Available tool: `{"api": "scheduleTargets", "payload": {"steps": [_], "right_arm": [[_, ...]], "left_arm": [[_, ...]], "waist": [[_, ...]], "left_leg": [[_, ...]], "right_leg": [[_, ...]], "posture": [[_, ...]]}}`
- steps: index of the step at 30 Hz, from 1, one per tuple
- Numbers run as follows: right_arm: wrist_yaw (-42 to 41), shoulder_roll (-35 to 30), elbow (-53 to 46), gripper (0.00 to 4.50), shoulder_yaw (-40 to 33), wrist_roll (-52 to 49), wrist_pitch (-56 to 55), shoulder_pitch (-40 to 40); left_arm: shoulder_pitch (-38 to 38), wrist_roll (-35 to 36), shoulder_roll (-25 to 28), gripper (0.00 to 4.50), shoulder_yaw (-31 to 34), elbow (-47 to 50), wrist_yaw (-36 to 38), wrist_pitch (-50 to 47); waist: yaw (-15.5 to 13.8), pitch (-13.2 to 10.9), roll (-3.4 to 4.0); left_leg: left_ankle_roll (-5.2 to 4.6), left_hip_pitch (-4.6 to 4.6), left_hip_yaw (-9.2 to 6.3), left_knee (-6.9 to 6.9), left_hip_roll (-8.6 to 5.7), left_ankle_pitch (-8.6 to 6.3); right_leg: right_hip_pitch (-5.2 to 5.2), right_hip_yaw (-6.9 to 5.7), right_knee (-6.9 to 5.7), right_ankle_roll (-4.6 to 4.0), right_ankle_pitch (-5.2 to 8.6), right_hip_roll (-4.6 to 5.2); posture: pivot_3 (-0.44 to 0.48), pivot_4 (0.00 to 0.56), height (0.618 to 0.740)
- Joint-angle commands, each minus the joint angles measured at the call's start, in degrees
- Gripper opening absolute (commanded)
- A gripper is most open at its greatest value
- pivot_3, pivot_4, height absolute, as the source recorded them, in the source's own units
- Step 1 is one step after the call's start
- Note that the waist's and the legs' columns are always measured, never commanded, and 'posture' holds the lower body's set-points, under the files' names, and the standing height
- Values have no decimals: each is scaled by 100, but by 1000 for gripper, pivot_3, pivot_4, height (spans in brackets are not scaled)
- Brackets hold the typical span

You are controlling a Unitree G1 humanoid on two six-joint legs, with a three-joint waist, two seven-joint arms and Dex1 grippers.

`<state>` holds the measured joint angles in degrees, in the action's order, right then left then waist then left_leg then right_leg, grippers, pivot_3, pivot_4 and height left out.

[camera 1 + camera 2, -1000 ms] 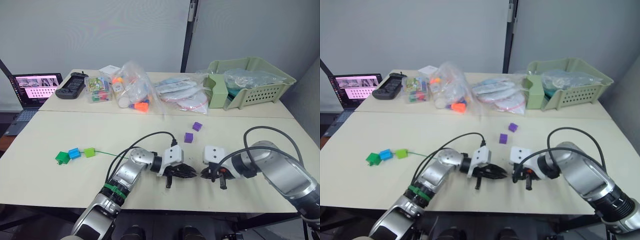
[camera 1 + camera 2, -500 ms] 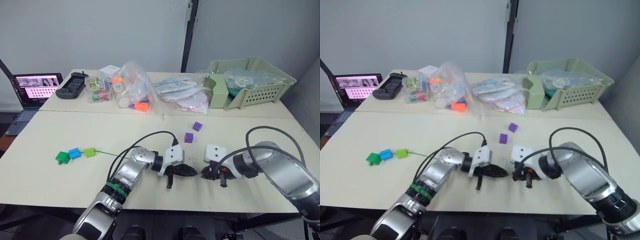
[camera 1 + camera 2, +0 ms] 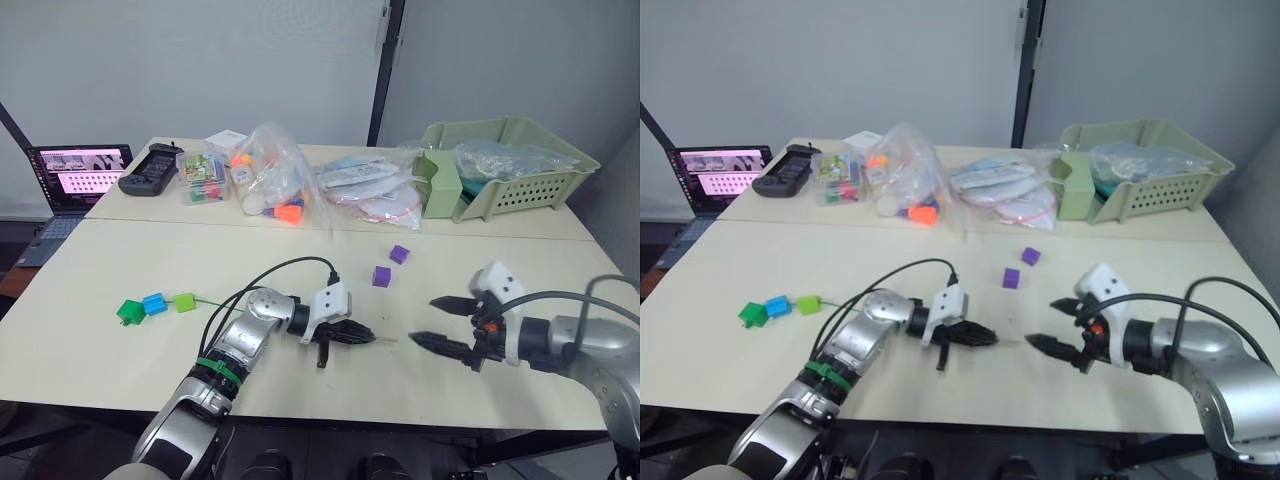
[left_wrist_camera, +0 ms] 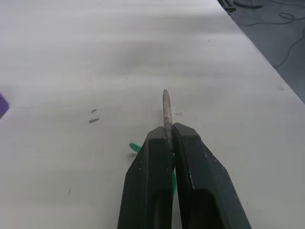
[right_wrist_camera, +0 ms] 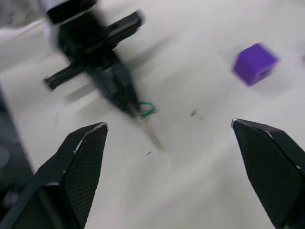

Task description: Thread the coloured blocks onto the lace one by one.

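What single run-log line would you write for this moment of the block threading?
left gripper: shut on lace tip | right gripper: open, holding nothing | threaded: three blocks | loose: two purple blocks on table

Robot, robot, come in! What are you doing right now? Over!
Left tool shut on lace tip. Right tool open, empty. Three blocks threaded. Two purple blocks loose; path clear.

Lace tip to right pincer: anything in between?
Nothing. Bare table lies between the lace tip, held by the left pincer, and the open right pincer, seen from the head views.
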<state>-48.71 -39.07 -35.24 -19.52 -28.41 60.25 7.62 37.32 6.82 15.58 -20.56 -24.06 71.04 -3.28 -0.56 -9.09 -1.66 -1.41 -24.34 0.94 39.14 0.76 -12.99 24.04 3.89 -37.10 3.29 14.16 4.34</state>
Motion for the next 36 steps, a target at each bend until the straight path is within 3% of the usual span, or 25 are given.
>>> {"api": "scheduleTargets", "payload": {"steps": [1, 7, 19, 36], "right_arm": [[607, 395, -12, 4465, -472, -52, -430, -45], [1308, 782, 330, 4465, -275, 306, -1151, -146], [2447, 1516, 1380, 4465, 1104, 1037, -1817, 627], [3630, 2331, 5510, 4465, 971, 1477, -2403, 3707]], "left_arm": [[-78, 113, 87, 0, 136, 296, 43, -19], [-280, 153, 279, 0, 212, 628, -26, -221], [-608, 176, 453, 0, 328, 1173, -259, -543], [-654, 130, 421, 0, 292, 1228, -425, -544]], "waist": [[4, 0, 0], [26, 0, 1], [118, 1, 2], [147, 2, 4]], "left_leg": [[0, 0, 0, 0, 1, 0], [0, 3, 6, -2, 2, 0], [0, 3, 5, -4, 2, 0], [2, 4, 10, -21, 1, 1]], "right_leg": [[0, 0, 0, 0, 0, -1], [0, 0, -1, 0, 0, -2], [1, 1, -4, -1, 0, -3], [12, 1, -11, -6, -4, 0]], "posture": [[0, 150, 734], [0, 150, 734], [0, 150, 734], [0, 150, 734]]}}
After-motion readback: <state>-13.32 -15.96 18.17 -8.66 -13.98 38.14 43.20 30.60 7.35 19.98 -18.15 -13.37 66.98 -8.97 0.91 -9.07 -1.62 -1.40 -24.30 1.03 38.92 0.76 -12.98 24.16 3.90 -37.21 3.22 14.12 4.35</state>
